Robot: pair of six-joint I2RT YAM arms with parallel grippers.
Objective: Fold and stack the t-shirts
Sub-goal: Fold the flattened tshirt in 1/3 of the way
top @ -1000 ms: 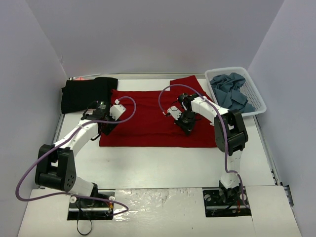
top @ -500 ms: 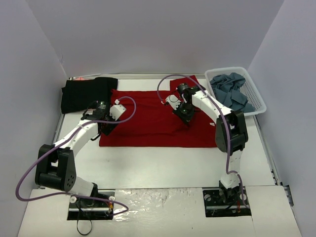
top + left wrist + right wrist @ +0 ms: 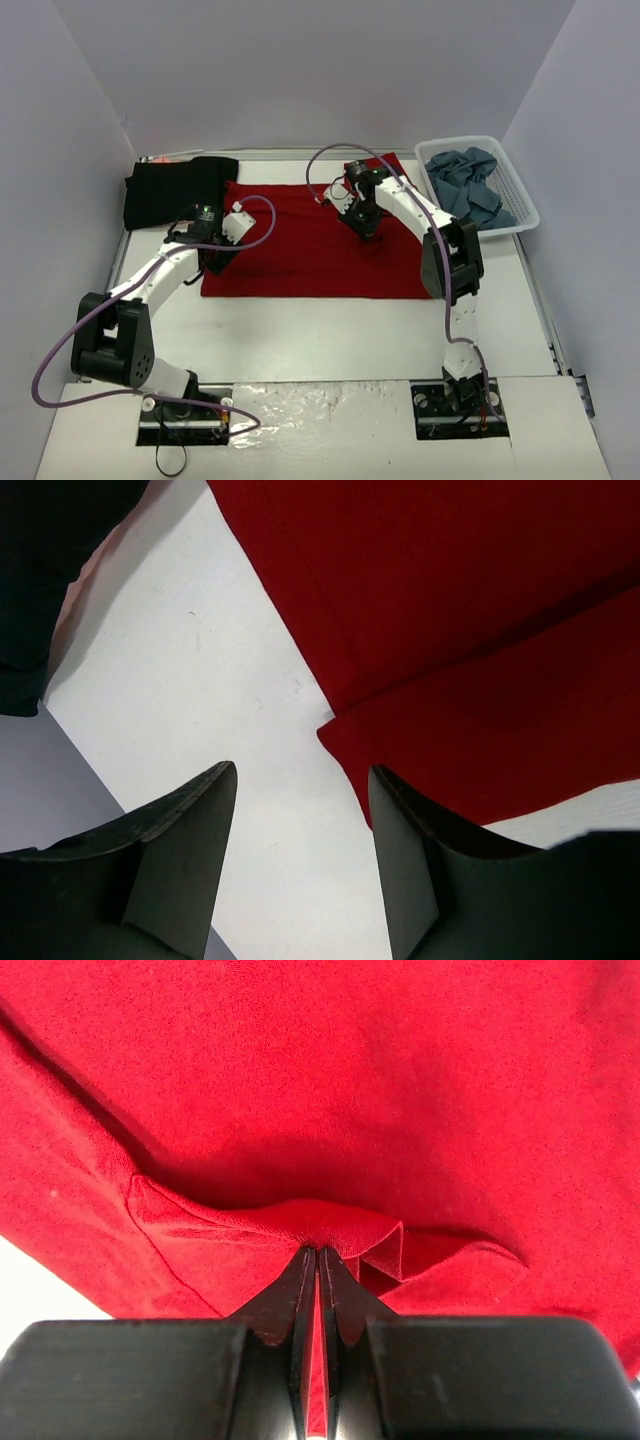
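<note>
Red t-shirt [image 3: 400, 1110] cloth is clamped by the right gripper [image 3: 316, 1252], visible only wrist-side. Left gripper [image 3: 300, 772] gapes over the table [image 3: 200, 680].

White table [image 3: 330, 330] with a spread dark red t-shirt [image 3: 290, 250], a black t-shirt [image 3: 170, 190], a white basket [image 3: 520, 190]

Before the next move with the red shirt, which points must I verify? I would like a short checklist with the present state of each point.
1. Right gripper jaws shut on a pinch of the red shirt: ok.
2. Left gripper jaws open and holding nothing: ok.
3. Left jaws placed around the shirt's edge: not ok, mostly bare table lies between them and the shirt's corner is beside one finger.
4. Red shirt flat: not ok, it is bunched at the pinch.
5. Black shirt apart from the red one: cannot tell.
</note>
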